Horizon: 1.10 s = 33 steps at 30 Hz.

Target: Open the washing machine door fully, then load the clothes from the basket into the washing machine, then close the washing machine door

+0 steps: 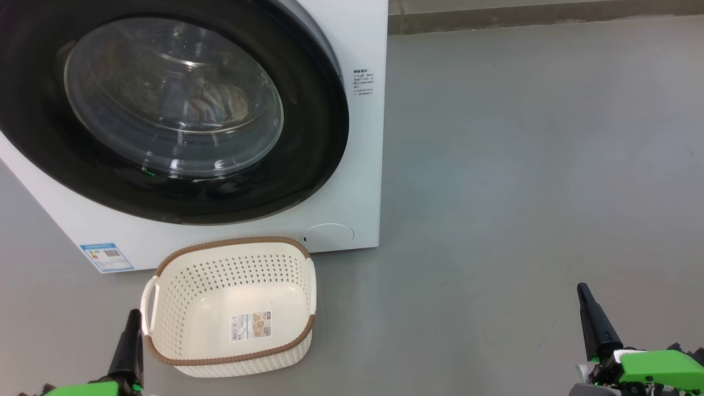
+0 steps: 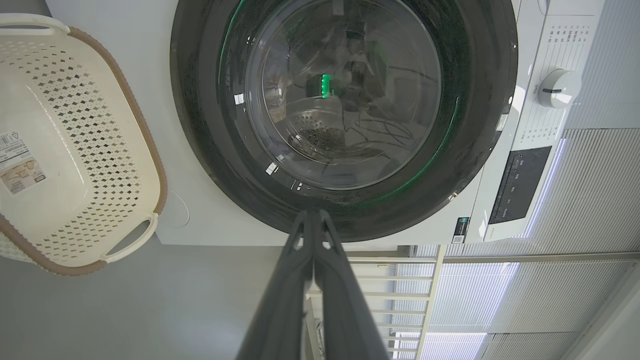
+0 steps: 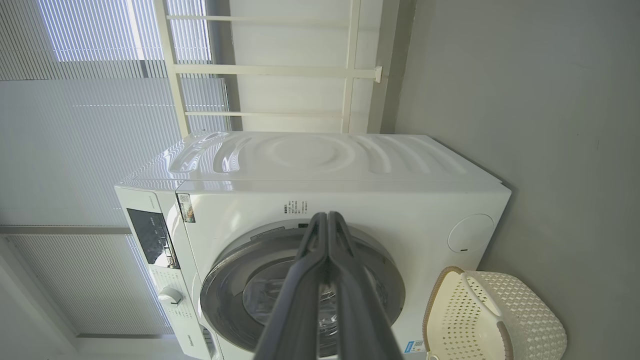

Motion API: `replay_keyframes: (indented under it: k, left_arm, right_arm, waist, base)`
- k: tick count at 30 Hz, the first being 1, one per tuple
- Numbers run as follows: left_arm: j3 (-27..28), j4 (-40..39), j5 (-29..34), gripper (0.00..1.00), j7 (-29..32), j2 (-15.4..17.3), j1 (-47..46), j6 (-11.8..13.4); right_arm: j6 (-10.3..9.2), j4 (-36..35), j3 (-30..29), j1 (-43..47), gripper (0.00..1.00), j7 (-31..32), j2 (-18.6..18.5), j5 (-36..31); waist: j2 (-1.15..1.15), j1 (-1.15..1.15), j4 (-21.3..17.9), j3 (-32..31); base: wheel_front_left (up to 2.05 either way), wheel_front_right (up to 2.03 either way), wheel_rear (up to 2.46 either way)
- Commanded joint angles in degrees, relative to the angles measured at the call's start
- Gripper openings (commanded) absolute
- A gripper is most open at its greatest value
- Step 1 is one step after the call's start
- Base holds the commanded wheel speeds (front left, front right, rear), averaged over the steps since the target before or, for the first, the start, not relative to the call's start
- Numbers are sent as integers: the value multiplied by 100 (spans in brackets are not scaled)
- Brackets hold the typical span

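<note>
The washing machine (image 1: 360,165) stands at the upper left, and the washing machine door (image 1: 316,137) sits flush against its front. Through the glass bowl the clothes (image 1: 217,102) show as a pale, striped bundle inside the drum. The basket (image 1: 231,242) sits on the floor before the machine, with just a label on its floor. My left gripper (image 1: 133,319) is shut, low at the basket's left handle. My right gripper (image 1: 584,294) is shut too, far right over bare floor. In the left wrist view my left gripper (image 2: 314,216) points at the door's black rim (image 2: 475,100), with the basket (image 2: 145,145) beside it. My right gripper (image 3: 327,217) faces the machine (image 3: 350,165) from a distance.
Grey floor (image 1: 522,192) stretches wide to the right of the machine, up to a wall base (image 1: 522,19). The machine's dial (image 2: 559,88) and dark control panel (image 2: 520,185) sit above the door. Window blinds and a white frame (image 3: 270,70) stand behind the machine.
</note>
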Motion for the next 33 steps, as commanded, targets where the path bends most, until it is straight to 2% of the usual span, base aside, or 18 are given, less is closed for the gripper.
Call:
replay_keyframes:
  k: [1, 33]
  left_arm:
    - [184, -83, -19, 0, 42, 92, -227, -60]
    - [183, -84, -20, 0, 41, 92, -226, -60]
  right_arm:
    - [-8, -140, 132, -218, 0, 41, -11, 17]
    - [-8, -140, 124, -219, 0, 48, -5, 10]
  waist:
    - [0, 0, 0, 0]
    - [0, 0, 0, 0]
  base:
    - [0, 0, 0]
    - [0, 0, 0]
